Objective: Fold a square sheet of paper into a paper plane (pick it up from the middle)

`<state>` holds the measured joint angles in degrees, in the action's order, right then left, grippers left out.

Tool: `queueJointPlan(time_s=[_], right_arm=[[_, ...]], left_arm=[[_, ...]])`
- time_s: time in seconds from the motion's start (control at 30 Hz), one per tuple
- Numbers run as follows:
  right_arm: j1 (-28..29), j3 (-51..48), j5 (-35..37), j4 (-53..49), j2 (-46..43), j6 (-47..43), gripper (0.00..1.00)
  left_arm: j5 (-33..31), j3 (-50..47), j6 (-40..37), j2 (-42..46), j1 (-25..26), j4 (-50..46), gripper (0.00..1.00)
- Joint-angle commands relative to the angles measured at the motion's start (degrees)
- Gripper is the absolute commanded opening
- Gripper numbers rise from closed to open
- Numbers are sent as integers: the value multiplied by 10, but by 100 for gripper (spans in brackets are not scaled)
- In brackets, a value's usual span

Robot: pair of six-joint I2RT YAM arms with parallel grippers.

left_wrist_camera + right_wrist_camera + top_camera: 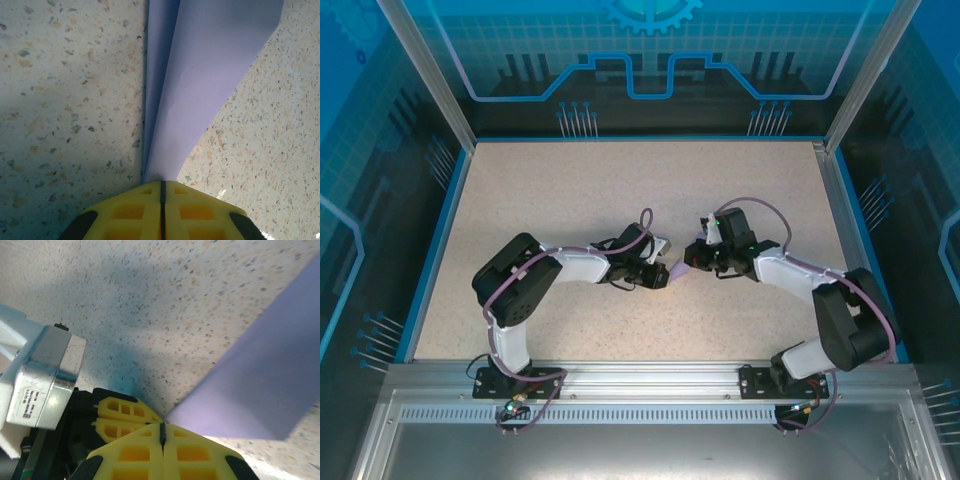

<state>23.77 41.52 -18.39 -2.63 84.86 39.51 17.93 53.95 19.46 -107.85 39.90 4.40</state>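
Two pairs of fingers meet near the middle of the bench (570, 200), and the square sheet of paper (678, 270) shows from above as a small lavender patch between them. The left fingers (165, 186) are pressed shut on one end of the sheet. In the left wrist view the paper runs away from them bent over into two layers. The left layer stands nearly on edge along the speckled surface, and the right layer curls outward above it. The right fingers (165, 429) are also clamped tight, but on nothing, above the paper where it narrows to a point. From there it fans out to the right as a flat purple band just over the bench. In the right wrist view the left pair's yellow tips sit just beside the right pair, next to a silver labelled box (42, 377).
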Motion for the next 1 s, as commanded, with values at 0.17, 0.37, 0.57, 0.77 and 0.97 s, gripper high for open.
queueJointPlan(time_s=[0.17,0.37,0.57,0.77,0.97], right_arm=[[25,36,-13,107,120,58,4],[13,40,26,70,150,22,3],[-3,48,49,44,164,-13,2],[-29,57,41,41,200,-43,2],[-56,62,38,38,206,-57,2]], left_arm=[[-24,-25,-17,-38,-3,-63,9],[-22,-28,-19,-39,-2,-60,9],[-19,-26,-24,-41,-3,-66,9],[-17,-25,-32,-43,-3,-74,8],[-19,-26,-43,-43,-4,-89,8]])
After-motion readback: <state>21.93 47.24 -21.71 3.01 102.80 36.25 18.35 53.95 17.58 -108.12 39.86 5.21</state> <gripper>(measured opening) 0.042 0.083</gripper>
